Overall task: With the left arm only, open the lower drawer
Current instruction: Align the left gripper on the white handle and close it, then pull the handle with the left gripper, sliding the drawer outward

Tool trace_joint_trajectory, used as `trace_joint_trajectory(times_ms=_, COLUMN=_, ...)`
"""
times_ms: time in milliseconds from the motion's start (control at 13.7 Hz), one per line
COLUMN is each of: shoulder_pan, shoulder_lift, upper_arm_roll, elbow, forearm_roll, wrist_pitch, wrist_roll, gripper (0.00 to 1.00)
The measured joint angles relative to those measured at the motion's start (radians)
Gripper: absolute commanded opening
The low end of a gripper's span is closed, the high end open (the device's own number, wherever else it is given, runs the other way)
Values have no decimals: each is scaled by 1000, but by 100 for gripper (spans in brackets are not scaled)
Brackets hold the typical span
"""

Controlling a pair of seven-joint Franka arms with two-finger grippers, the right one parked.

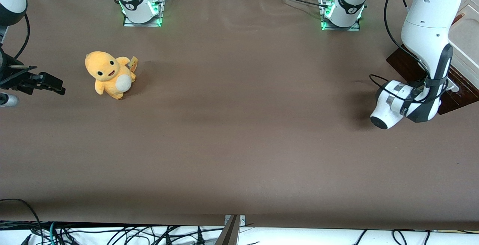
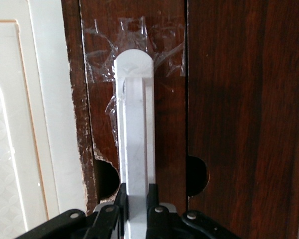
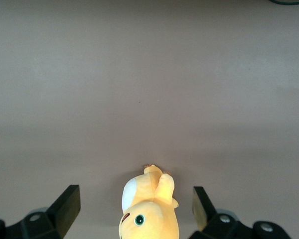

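White bar handle [image 2: 134, 129] of lower drawer [image 2: 139, 55], clamped between closed hand [image 2: 137, 209] fingers

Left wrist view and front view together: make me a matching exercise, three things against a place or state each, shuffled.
Things:
1. gripper
2. lower drawer
3. plush toy

States or places:
A. lies on the table toward the parked arm's end
B. dark brown front with clear tape around the end of its white bar handle
C. fingers on either side of the white handle

Pairs: 1-C, 2-B, 3-A
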Motion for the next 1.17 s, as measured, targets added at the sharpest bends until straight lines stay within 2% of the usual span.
trace_joint_trajectory(times_ms=1171, shoulder_pan=-137, shoulder_lift=-1, upper_arm_roll=-10, elbow=33, forearm_roll=-8, wrist_pitch=-20, wrist_roll=-5, gripper=8)
